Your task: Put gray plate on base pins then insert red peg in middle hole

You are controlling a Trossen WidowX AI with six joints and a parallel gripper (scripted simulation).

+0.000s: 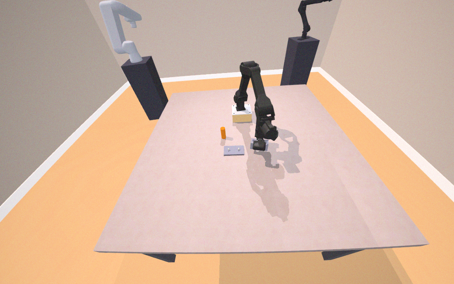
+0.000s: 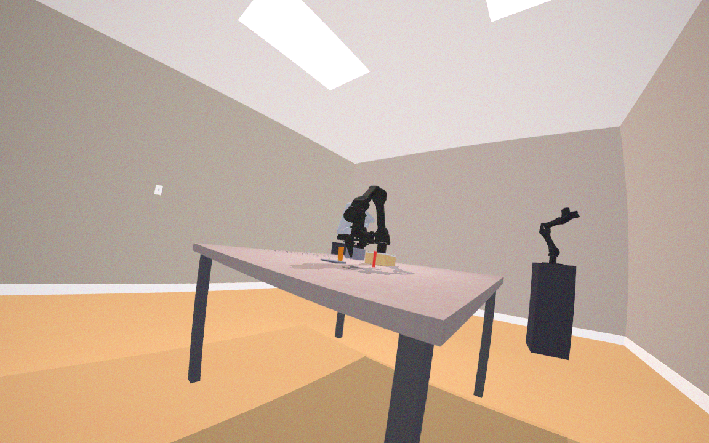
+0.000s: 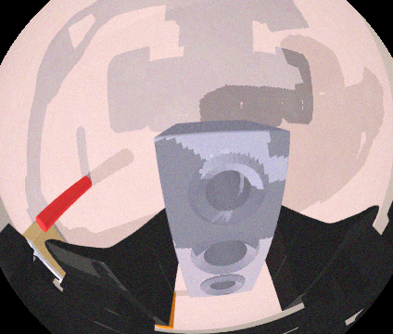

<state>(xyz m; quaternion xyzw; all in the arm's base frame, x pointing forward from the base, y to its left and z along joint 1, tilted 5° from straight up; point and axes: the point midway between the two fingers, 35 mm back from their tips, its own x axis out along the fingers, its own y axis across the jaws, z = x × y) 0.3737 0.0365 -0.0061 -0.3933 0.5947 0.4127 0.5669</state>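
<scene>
My gripper (image 1: pixel 259 145) (image 2: pixel 357 252) (image 3: pixel 215 202) is shut on the gray plate (image 1: pixel 252 144) (image 2: pixel 358 255) (image 3: pixel 220 144), a thick block with three holes in a row. The fingers press its two long sides, low over the table; there is a clear gap beneath. The base (image 1: pixel 233 153) (image 2: pixel 333 261) is a flat gray slab with two small pale pins, to the left of the plate in the top view. It does not show in the wrist view. The red peg (image 2: pixel 375 259) (image 3: pixel 64 204) stands upright on the table, hidden behind the arm in the top view.
An orange cylinder (image 1: pixel 223 133) (image 2: pixel 340 253) stands upright behind the base, seen from the top view; its edge shows in the wrist view (image 3: pixel 172 315). The arm's white-topped yellow mount (image 1: pixel 241 117) (image 2: pixel 384 259) is farther back on the table. Two other arms stand on dark pedestals beyond the table.
</scene>
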